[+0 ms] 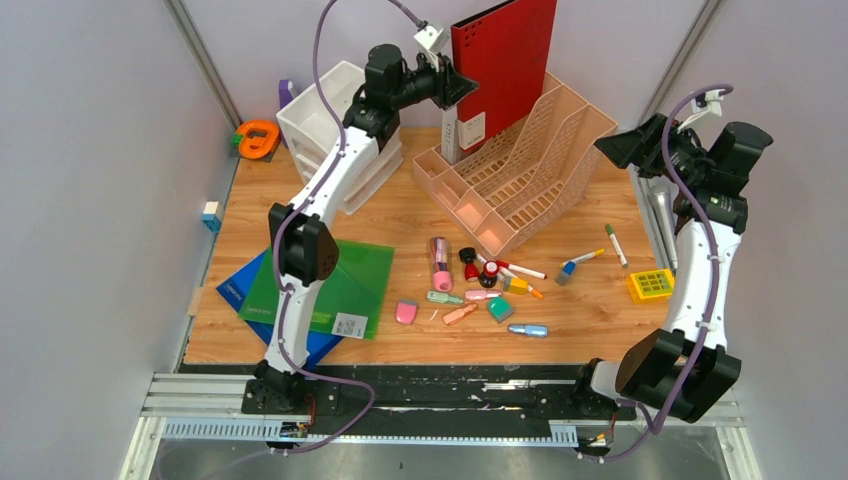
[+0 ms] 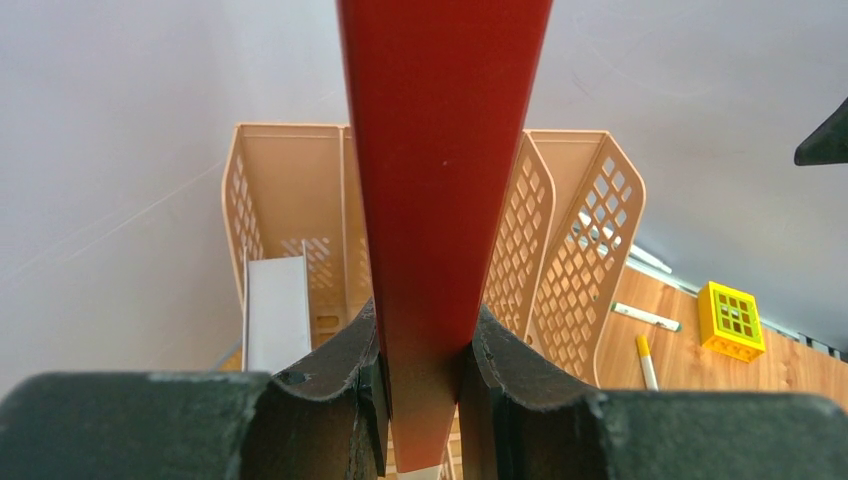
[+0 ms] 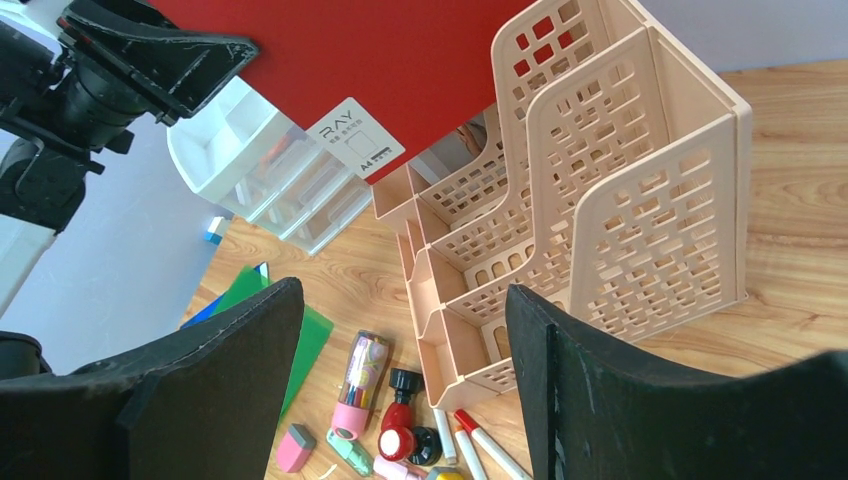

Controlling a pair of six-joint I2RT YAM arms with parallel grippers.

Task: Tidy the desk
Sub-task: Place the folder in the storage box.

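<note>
Top external view: at the bottom of the frame both arm bases sit on the rail edge of the desk (image 1: pixel 590 320), the wood tabletop that fills the middle of the picture. Just beyond them a green folder (image 1: pixel 350 275) lies flat over a blue folder (image 1: pixel 235 290) at lower left. Pens and markers (image 1: pixel 488 272) are scattered across the centre, and a yellow block (image 1: pixel 650 285) sits at right.

Farther back, a peach file rack (image 1: pixel 540 160) stands slanted toward upper right, with a white drawer unit (image 1: pixel 315 120) just beside it at upper left. At top centre the left gripper (image 1: pixel 462 88) pinches a red folder (image 1: pixel 505 50) by its edge. The folder is upright, its long axis vertical and its lower end at the rack's far-left corner.

The left wrist view looks along the folder's thin edge onto the rack's compartments, with a grey file (image 2: pixel 275 315) standing in the left one. The slot the folder is lined up with is the one right beside that file.

The right gripper (image 1: pixel 612 148) hovers at right of the rack, jaws wide and holding nothing, well apart from the folder. The left arm alone looks placed to lower the folder. Room is tight, with the grey wall close behind and the drawer unit near the left arm; bare wood lies open at right.
</note>
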